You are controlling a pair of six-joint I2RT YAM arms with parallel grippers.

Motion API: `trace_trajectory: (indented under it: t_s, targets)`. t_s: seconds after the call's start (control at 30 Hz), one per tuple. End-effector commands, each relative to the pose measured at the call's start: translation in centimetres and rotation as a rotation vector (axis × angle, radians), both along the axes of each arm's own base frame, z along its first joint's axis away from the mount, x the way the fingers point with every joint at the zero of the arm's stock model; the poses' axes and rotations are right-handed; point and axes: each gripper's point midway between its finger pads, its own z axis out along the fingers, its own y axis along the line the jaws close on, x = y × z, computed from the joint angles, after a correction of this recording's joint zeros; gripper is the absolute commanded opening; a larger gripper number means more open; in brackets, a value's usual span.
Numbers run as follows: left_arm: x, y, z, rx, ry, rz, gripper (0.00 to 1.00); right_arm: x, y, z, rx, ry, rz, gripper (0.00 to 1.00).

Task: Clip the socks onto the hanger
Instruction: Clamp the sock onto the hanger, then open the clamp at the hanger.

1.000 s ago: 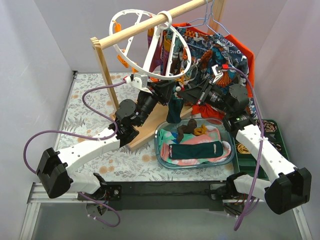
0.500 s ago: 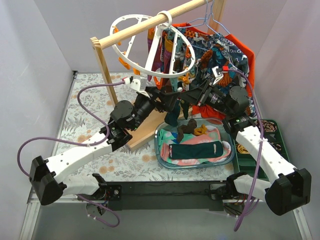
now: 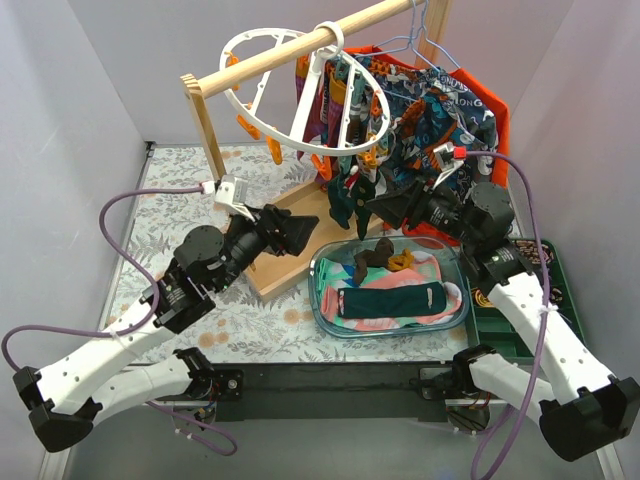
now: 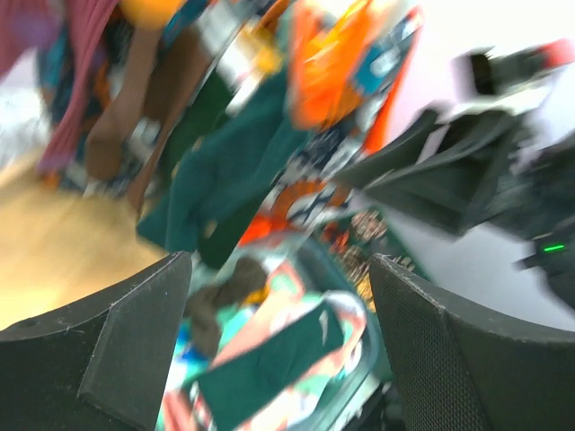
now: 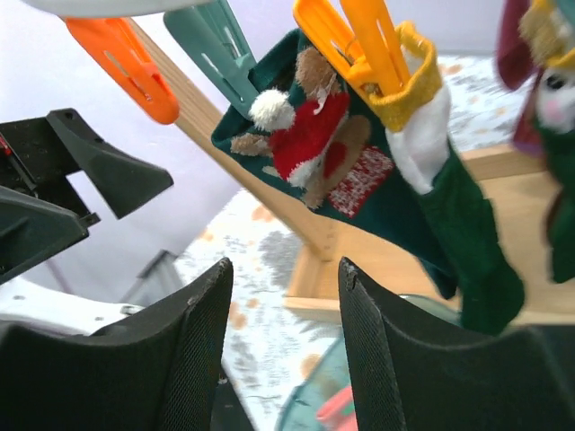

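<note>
The white ring hanger (image 3: 262, 100) hangs by its hook from the wooden rail. A dark green sock (image 5: 449, 206) with a red and white picture hangs from a teal peg (image 5: 359, 40); from above it shows below the ring (image 3: 345, 208). My right gripper (image 5: 283, 269) stands open just below and short of it, nothing between the fingers. My left gripper (image 3: 303, 224) is open too, drawn back to the left of the hanging socks. Its blurred wrist view looks between the open fingers (image 4: 126, 332) at a dark teal sock (image 4: 269, 359) lying in the tub.
A clear tub (image 3: 320, 300) of folded socks sits between the arms, on top the teal sock (image 3: 390, 300). Free orange (image 5: 121, 58) pegs dangle nearby. A patterned shirt (image 3: 440, 100) hangs behind. The wooden stand's base (image 3: 290, 255) and a green tray (image 3: 545, 300) flank the tub.
Both grippers have opened and pulled away from the hanging green sock, which stays clipped. The left arm has swung back down and to the left; the right drew back slightly.
</note>
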Motion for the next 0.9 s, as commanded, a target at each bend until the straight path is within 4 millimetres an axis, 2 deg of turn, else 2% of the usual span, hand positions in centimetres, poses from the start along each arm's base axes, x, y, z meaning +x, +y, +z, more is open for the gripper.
trace_trajectory:
  t_s: [0.0, 0.1, 0.13, 0.23, 0.27, 0.33, 0.4, 0.6, 0.73, 0.87]
  targets:
    - [-0.2, 1.1, -7.2, 0.123, 0.187, 0.048, 0.78, -0.2, -0.8, 4.1, -0.102, -0.266, -0.067, 0.56]
    - [-0.5, 1.2, -9.5, 0.132, 0.251, 0.051, 0.79, -0.8, 0.7, 4.8, -0.157, -0.375, -0.064, 0.56]
    - [-0.6, 1.2, -10.9, 0.143, 0.283, 0.054, 0.79, -0.8, 1.4, 4.8, -0.174, -0.401, -0.06, 0.57]
    - [-0.7, 1.3, -12.5, 0.162, 0.322, 0.06, 0.79, -1.7, 4.0, 5.3, -0.197, -0.505, -0.041, 0.59]
    - [-0.7, 1.4, -12.8, 0.162, 0.334, 0.067, 0.79, -2.0, 4.7, 6.3, -0.176, -0.551, -0.044, 0.6]
    - [-0.8, 1.5, -13.0, 0.167, 0.347, 0.07, 0.79, -1.9, 5.5, 6.6, -0.161, -0.577, -0.037, 0.61]
    - [-0.9, 1.7, -12.9, 0.162, 0.349, 0.072, 0.79, -1.8, 5.9, 7.9, -0.125, -0.624, -0.038, 0.63]
    - [-0.9, 2.4, -11.9, 0.145, 0.336, 0.095, 0.79, -0.6, 7.3, 9.7, -0.083, -0.697, -0.045, 0.67]
    - [-0.9, 2.7, -11.3, 0.138, 0.328, 0.108, 0.79, 0.5, 7.2, 10.1, -0.066, -0.712, -0.102, 0.67]
    - [-1.0, 3.0, -10.6, 0.131, 0.321, 0.115, 0.79, 0.6, 7.8, 10.4, -0.043, -0.73, -0.09, 0.67]
